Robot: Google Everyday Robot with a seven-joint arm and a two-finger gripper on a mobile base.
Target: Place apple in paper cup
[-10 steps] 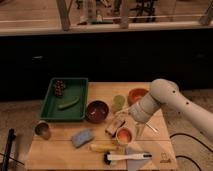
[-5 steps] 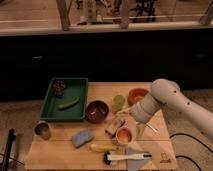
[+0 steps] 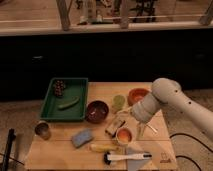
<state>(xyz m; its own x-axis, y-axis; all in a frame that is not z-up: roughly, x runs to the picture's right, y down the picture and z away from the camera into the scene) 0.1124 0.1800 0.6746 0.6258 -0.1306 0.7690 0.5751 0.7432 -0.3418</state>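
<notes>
Wooden desk (image 3: 103,91) seen from the front, with a white robot arm (image 3: 172,100) reaching in from the right. The claw (image 3: 142,131) hangs below the wrist, pointing down at the desk surface, just to the right of the paper cup (image 3: 124,142); it is open. The apple (image 3: 124,134) sits inside the paper cup, its orange-red top showing within the white rim.

Near the cup: a small brown block (image 3: 115,126) to its upper left, a banana (image 3: 102,147) and a white-handled brush (image 3: 125,157) in front. Behind lie a dark red bowl (image 3: 97,111), a light green cup (image 3: 118,102) and an orange bowl (image 3: 137,95). At left: a green tray (image 3: 50,102), a metal cup (image 3: 42,130) and a blue sponge (image 3: 82,137).
</notes>
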